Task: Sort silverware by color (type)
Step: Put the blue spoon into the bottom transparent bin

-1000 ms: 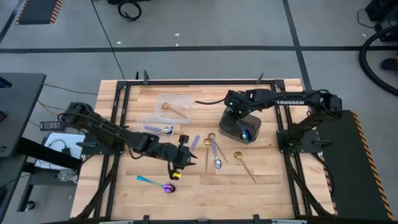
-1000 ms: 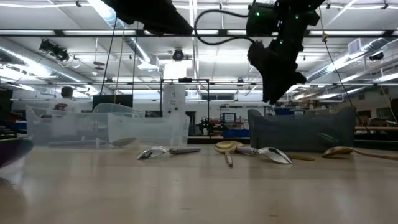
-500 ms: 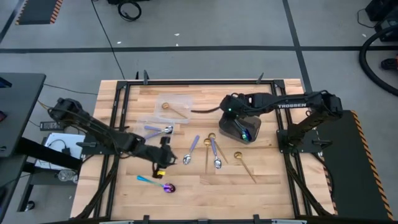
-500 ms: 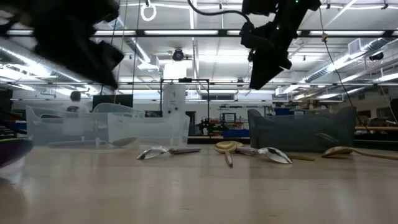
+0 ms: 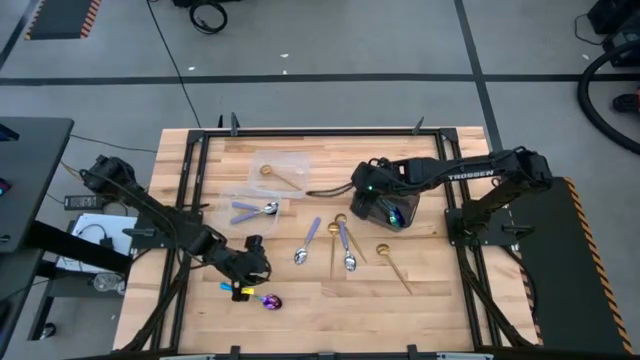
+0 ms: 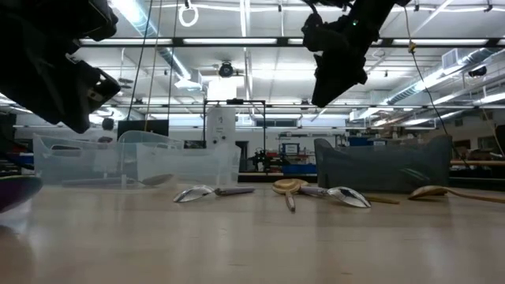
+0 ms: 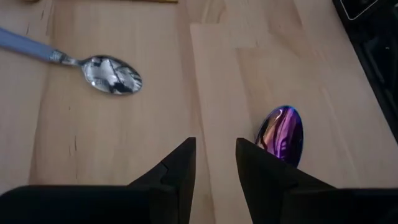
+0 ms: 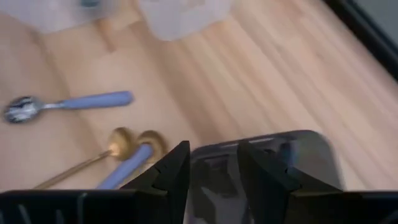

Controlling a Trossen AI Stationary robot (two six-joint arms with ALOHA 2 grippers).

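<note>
Iridescent purple spoon (image 7: 280, 134), silver-bowled blue-handled spoon (image 7: 93, 62), dark grey bin (image 5: 386, 208).

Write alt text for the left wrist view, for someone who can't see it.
Looking past the left gripper, its jaws slightly apart and empty, at the wooden table. An iridescent purple spoon bowl lies just beyond one jaw, and a shiny silver spoon with a pale blue handle lies farther off.

The high view looks straight down on the whole table (image 5: 420, 280), the low view level across it, both wrist views close above it, all sharing its wooden top.
</note>
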